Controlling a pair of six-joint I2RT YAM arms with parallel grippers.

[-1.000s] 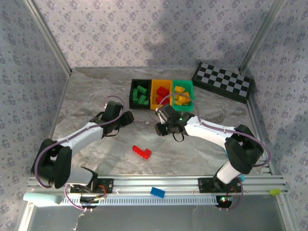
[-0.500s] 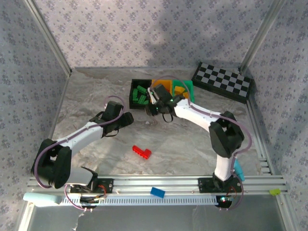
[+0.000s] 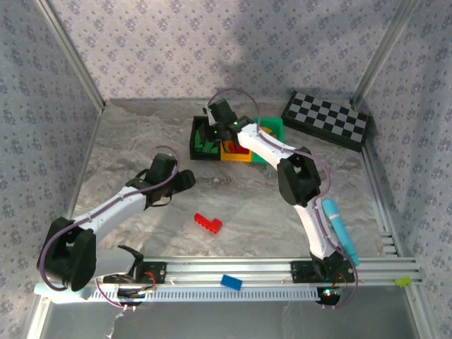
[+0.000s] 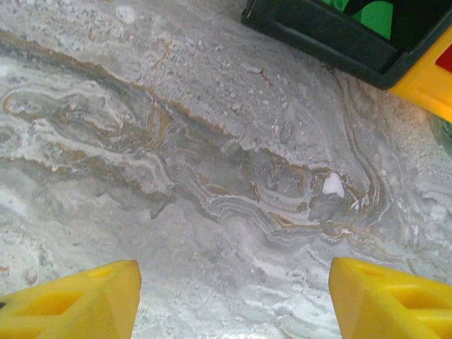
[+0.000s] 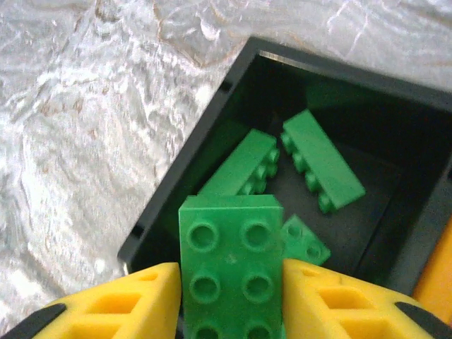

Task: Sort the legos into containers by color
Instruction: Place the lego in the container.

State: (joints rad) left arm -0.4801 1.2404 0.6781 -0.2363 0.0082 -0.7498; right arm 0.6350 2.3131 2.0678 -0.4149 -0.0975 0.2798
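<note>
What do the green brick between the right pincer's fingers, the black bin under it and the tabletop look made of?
The green brick: moulded plastic, semi-gloss; crisp round studs, even colour. The black bin: likely rigid plastic, smooth with a light sheen on its rim. The tabletop: marble-patterned, glossy; real stone or printed laminate, can't tell.

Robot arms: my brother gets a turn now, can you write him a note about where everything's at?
Right gripper: closed on a green brick, over the black bin.
Left gripper: open, empty, above bare table.
Done: green bricks in the black bin, red bricks in the yellow bin; green bin partly behind the right arm.
Left: drop this brick, then probably the red brick on the table.
</note>
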